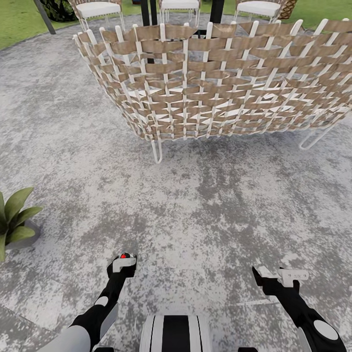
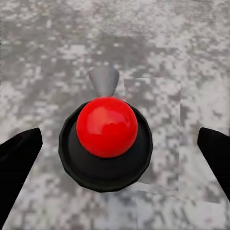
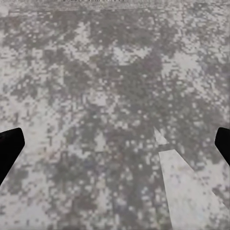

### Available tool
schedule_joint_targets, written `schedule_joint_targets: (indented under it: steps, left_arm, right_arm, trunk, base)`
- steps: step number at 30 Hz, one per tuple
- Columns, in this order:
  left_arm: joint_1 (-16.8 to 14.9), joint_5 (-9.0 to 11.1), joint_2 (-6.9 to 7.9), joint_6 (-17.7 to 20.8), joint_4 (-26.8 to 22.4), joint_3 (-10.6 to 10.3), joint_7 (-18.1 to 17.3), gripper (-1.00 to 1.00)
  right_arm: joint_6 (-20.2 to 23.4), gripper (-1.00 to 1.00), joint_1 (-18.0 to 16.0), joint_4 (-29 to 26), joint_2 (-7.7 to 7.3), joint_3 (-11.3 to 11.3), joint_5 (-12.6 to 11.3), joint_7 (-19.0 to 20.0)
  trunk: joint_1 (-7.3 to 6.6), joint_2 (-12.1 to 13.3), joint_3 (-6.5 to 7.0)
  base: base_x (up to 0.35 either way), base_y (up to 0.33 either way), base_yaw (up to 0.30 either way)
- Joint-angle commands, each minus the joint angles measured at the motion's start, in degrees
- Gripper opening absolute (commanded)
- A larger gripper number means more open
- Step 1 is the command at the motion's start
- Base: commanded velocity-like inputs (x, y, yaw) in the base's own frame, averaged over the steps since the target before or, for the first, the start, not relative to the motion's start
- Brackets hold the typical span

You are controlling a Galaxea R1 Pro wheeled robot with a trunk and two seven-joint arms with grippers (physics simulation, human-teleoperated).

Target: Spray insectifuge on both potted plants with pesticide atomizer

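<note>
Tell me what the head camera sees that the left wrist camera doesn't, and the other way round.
Head view: a big woven chair on white wire legs, a potted plant at the left edge, lawn beyond the paving, and the right tool, open. Left wrist view: close detail of a red ball sitting on a round black cap with a grey spout, between two dark fingers. Both: the mottled grey paving and the left tool; the head view gives the red ball as a small dot on it.
</note>
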Motion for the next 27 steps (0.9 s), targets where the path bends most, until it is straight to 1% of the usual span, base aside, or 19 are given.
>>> schedule_joint_targets:
  steps: [1,11,24,27]
  left_arm:
    - [-0.03,0.36,0.01,-0.18,0.05,-0.13,-0.04,-1.0]
    - [-0.03,0.9,0.01,-0.09,0.05,-0.07,-0.04,-1.0]
    - [-0.03,0.62,0.01,-0.17,-0.03,-0.21,-0.06,-1.0]
    - [-0.03,0.63,0.08,-0.1,-0.04,-0.1,-0.12,-1.0]
  right_arm:
    - [0.32,1.0,-0.02,-0.08,0.01,-0.1,0.0,0.35]
    - [0.32,1.0,-0.02,-0.08,0.01,-0.1,0.0,0.34]
    - [0.32,1.0,-0.02,-0.08,0.01,-0.1,0.0,0.35]
    - [0.29,1.0,-0.02,-0.08,0.01,-0.17,0.0,0.37]
  trunk:
    - [-0.01,-0.01,-0.03]
    - [-0.01,-0.01,-0.03]
    - [-0.01,-0.01,-0.03]
    - [-0.09,0.03,0.63]
  base:
    - [0.0,0.0,0.0]
    - [0.0,0.0,0.0]
    - [0.0,0.0,0.0]
    - [0.0,0.0,0.0]
